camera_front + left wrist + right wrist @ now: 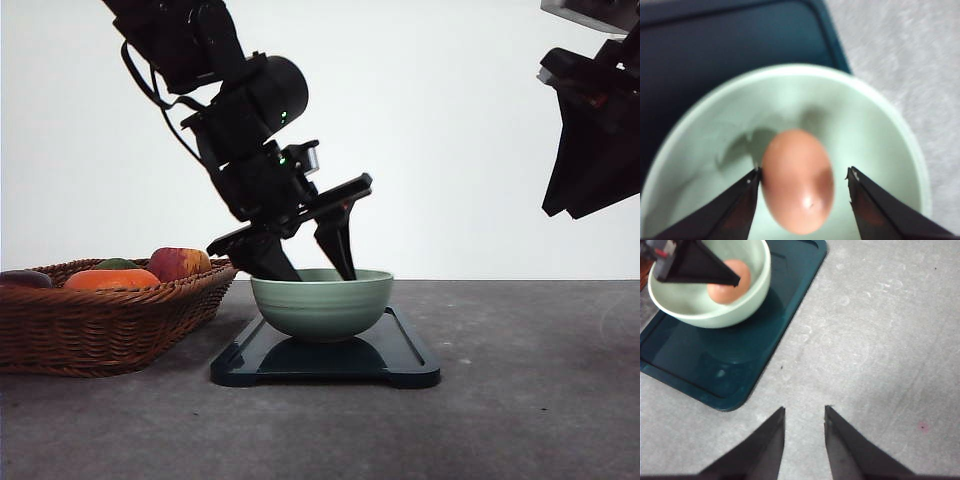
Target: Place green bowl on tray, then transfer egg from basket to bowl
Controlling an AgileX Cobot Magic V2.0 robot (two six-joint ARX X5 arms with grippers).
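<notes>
The green bowl point(322, 305) stands on the dark tray point(400, 360) in the middle of the table. My left gripper point(318, 272) reaches down into the bowl point(880, 130) with its fingers spread. The egg point(797, 180) lies on the bowl's floor between them; one finger point(747, 190) is at its side, the other is clear of it. In the right wrist view the egg point(727, 282) shows inside the bowl point(752, 295) under a left finger. My right gripper point(803, 410) hangs high to the right point(565, 210), holding nothing, a narrow gap between its tips.
The wicker basket point(100, 320) sits left of the tray, holding a red-yellow apple point(178, 262), an orange fruit point(112, 279), a green item point(117, 264) and a dark one point(25, 279). Bare grey table point(880, 340) lies right of the tray point(700, 365).
</notes>
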